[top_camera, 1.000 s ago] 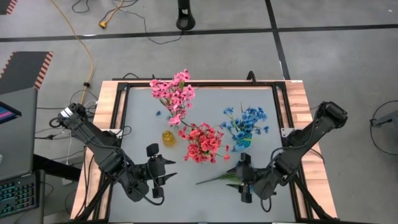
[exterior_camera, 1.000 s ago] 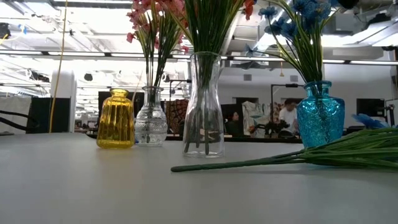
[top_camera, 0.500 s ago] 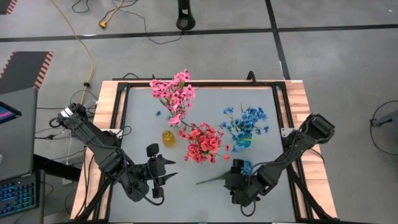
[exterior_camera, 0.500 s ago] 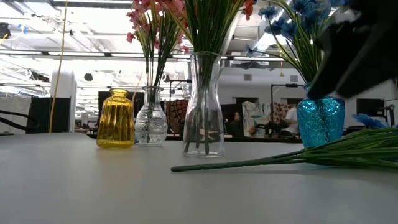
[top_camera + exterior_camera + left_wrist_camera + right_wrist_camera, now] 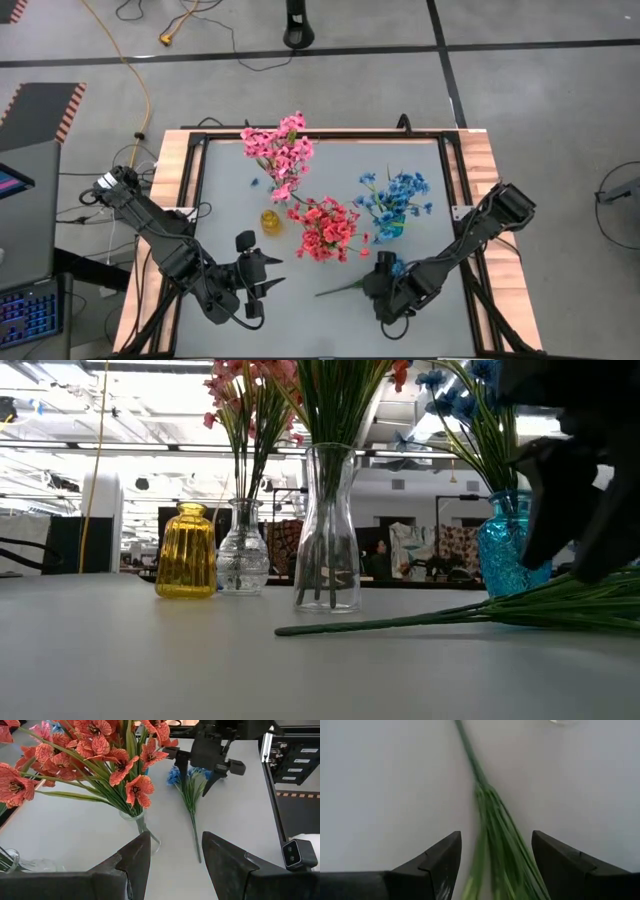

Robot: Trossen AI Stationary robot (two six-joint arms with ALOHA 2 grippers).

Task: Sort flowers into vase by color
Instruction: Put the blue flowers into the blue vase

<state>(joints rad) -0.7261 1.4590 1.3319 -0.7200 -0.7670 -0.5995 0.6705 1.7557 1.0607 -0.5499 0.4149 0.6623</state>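
My right claw (image 5: pixel 385 283) is positioned low over the blue spray (image 5: pixel 362 283), which lies flat on the table (image 5: pixel 300 320) in front of the vases. The claw is spread wide, one finger on each side of the green stems (image 5: pixel 492 835); nothing is gripped. The spray's bare stem end points toward my left arm, and its blue blossoms (image 5: pixel 186 774) sit by my right wrist.

My left claw (image 5: pixel 258 275) hovers over the left part of the table, also spread wide and holding nothing.

Standing flowers: pink spray (image 5: pixel 280 150) in the small clear vase (image 5: pixel 243 548), coral spray (image 5: pixel 328 226) in the tall clear vase (image 5: pixel 327 528), blue bunch (image 5: pixel 395 198) in the blue vase (image 5: pixel 508 550). The yellow vase (image 5: pixel 187 551) stands beside the small clear vase.
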